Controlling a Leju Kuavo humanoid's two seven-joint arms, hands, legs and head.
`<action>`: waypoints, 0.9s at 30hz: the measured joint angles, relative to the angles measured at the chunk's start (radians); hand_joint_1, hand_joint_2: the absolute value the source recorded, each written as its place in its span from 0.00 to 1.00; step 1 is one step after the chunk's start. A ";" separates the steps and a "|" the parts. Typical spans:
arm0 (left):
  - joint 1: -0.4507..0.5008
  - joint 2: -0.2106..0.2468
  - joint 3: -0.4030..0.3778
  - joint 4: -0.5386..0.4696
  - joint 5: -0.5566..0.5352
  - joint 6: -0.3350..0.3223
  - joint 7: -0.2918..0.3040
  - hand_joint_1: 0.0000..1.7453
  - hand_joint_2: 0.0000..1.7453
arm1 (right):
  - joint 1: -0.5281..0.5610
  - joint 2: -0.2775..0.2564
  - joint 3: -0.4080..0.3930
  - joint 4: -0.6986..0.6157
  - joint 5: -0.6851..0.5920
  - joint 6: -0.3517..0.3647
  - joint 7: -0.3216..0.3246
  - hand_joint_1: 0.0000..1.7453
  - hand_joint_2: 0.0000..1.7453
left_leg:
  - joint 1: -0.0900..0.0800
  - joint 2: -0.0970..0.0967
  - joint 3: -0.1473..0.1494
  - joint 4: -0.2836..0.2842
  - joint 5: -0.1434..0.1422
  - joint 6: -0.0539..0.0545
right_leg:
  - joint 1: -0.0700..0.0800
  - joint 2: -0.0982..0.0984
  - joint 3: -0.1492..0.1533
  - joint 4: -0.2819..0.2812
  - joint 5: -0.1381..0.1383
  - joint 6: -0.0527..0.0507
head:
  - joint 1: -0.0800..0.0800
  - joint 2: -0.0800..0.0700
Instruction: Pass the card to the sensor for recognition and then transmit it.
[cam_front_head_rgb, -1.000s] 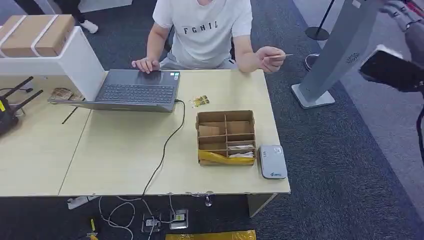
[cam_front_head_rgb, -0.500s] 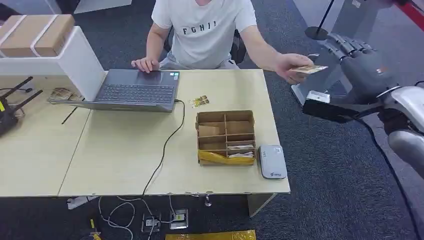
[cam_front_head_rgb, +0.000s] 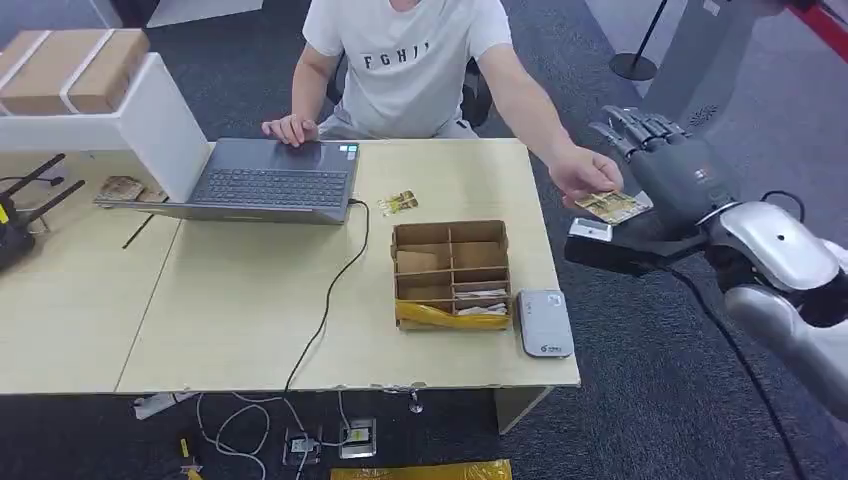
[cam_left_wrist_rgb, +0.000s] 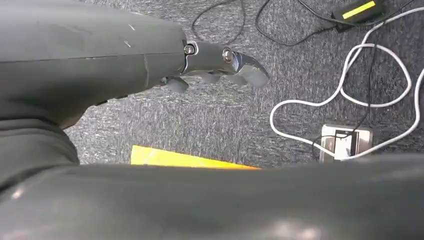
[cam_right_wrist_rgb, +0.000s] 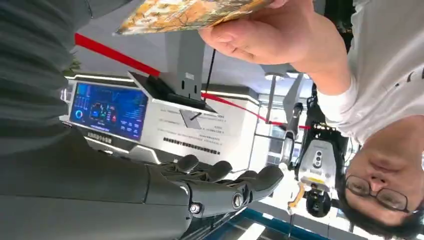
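Right robot hand (cam_front_head_rgb: 668, 160) open, fingers spread, beside the card (cam_front_head_rgb: 612, 206) | card in person's hand (cam_front_head_rgb: 583, 172), off the counter (cam_front_head_rgb: 250, 300) edge | we'd close only once the card sits between the fingers, then carry it to the white reader (cam_front_head_rgb: 544, 322).

A reception or exhibition hall: a tabletop (cam_front_head_rgb: 250, 300) with a laptop (cam_front_head_rgb: 270, 180), grey carpet (cam_front_head_rgb: 660, 350), and a display kiosk (cam_right_wrist_rgb: 107, 110) beyond the right hand (cam_front_head_rgb: 675, 165).
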 joint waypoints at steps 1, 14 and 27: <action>0.000 0.000 -0.002 0.000 -0.001 -0.001 0.000 0.00 0.00 | 0.006 0.002 -0.004 0.000 0.006 0.004 0.000 0.00 1.00 | 0.000 0.000 0.000 0.000 0.000 0.000 | 0.000 0.000 0.000 0.000 0.000 0.000 | 0.000 0.000; 0.000 0.004 -0.010 0.007 -0.003 -0.002 0.000 0.00 0.00 | 0.038 0.010 -0.038 -0.002 0.013 0.014 0.000 1.00 1.00 | 0.000 0.000 0.000 0.000 0.000 0.000 | 0.000 0.000 0.000 0.000 0.000 0.000 | 0.000 0.000; 0.000 0.008 -0.019 0.008 -0.011 0.000 0.008 0.00 0.00 | 0.082 0.008 -0.069 -0.017 -0.024 0.006 -0.003 1.00 1.00 | 0.000 0.000 0.000 0.000 0.000 0.000 | 0.000 0.002 0.000 0.000 0.000 0.000 | 0.000 0.000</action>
